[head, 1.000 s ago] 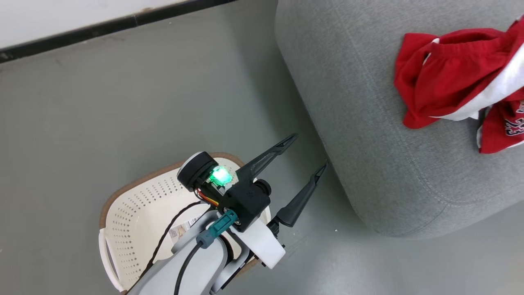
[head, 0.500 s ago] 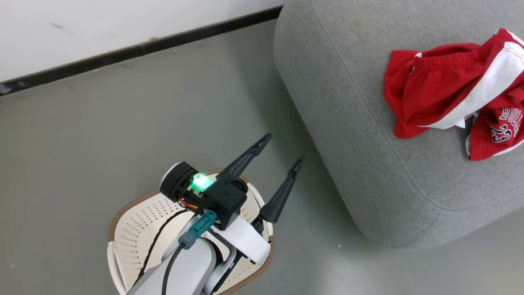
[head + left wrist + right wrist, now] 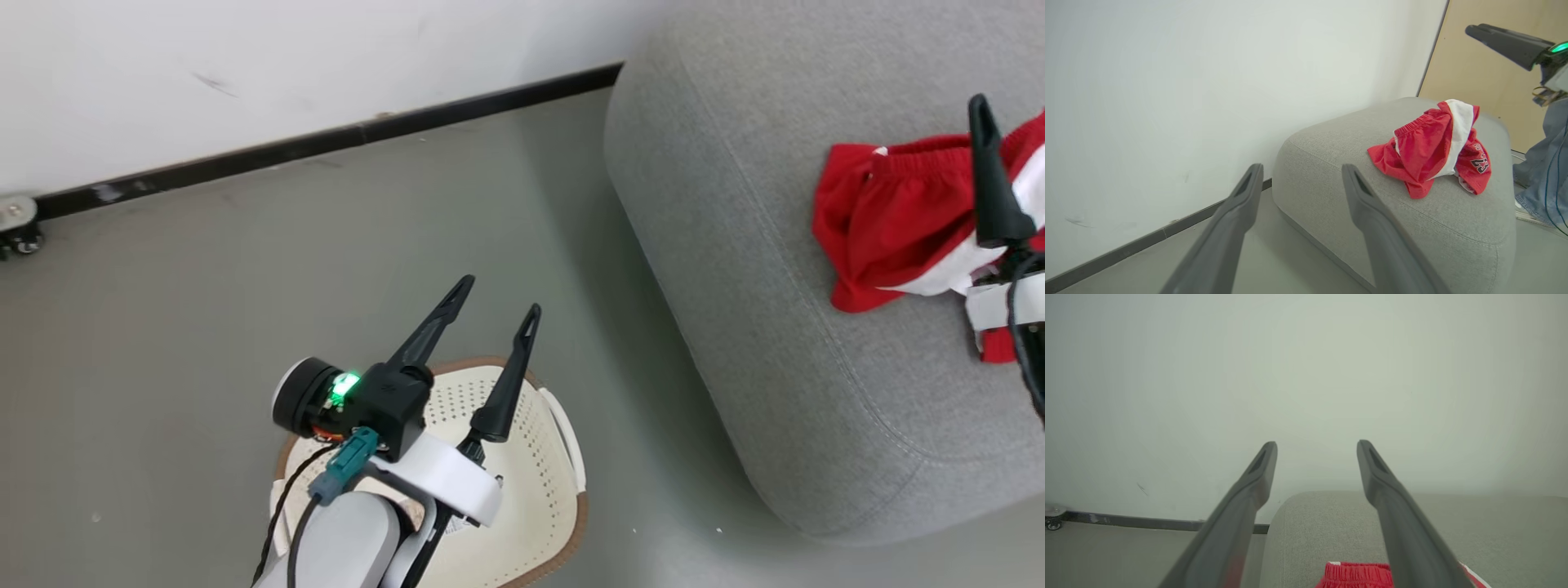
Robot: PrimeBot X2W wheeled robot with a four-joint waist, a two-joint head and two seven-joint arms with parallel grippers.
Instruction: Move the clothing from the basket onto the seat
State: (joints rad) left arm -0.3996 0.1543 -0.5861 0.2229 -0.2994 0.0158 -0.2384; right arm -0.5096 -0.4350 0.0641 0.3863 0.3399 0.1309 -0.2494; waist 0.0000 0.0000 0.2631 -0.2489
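Observation:
The red shorts (image 3: 890, 220) lie in a crumpled heap on the grey seat (image 3: 775, 343); the left wrist view shows the white band and a number on the clothing (image 3: 1429, 151). The cream basket (image 3: 563, 425) stands on the floor left of the seat, its visible inside bare, partly hidden by my left arm. My left gripper (image 3: 500, 296) hangs open above the basket's far rim, holding nothing. One dark finger (image 3: 988, 180) of my right gripper rises over the clothing. In the right wrist view my right gripper (image 3: 1316, 444) is open and empty above the red fabric (image 3: 1357, 575).
A white wall with a black baseboard (image 3: 326, 147) runs behind the grey floor (image 3: 204, 310). A small caster wheel (image 3: 16, 229) sits by the baseboard at far left. Beyond the seat are a person's jeans leg (image 3: 1539, 171) and a tan panel (image 3: 1474, 81).
The head camera has shifted. My left gripper has drawn away from the seat's edge to above the basket. A finger of my right gripper has come into view over the clothing.

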